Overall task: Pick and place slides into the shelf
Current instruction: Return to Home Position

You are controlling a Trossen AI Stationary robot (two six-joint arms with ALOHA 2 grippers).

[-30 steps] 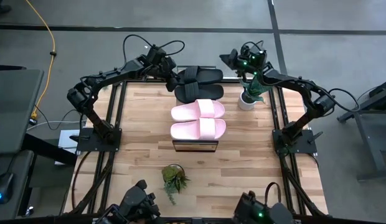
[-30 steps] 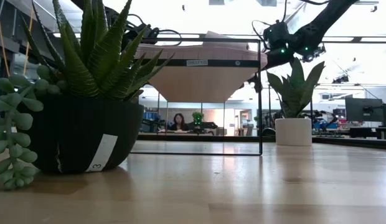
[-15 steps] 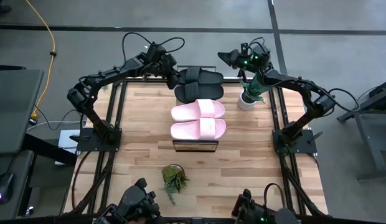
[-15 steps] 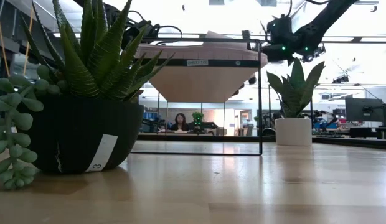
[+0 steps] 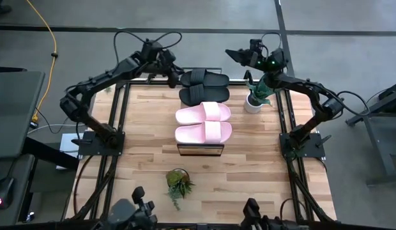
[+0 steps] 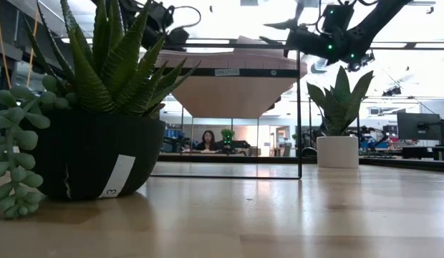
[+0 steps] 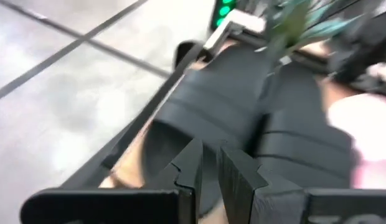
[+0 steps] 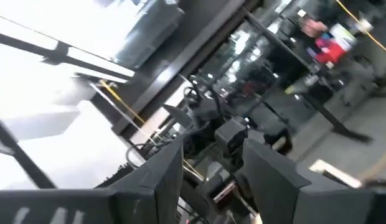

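The left jaws seemed nearly together and empty, the right jaws apart, and with all four slides (image 5: pixel 204 113) lying on the shelf (image 5: pixel 200 150) between and below them, a clean retreat meant rising clear first, the right avoiding the plant (image 5: pixel 255 96) beside it.

The tabletop (image 5: pixel 249 160) is butcher-block wood in pale strips, with a soft sheen that mirrors things in the low view. The shelf (image 6: pixel 299 107) stands on a thin black metal frame. The black slides (image 5: pixel 207 78) and pink slides (image 5: pixel 204 114) look like matt foam, the black straps ribbed; the white pot (image 6: pixel 337 152) is smooth, and the black pot (image 6: pixel 93 154) is dull and carries a paper label (image 6: pixel 119 175).
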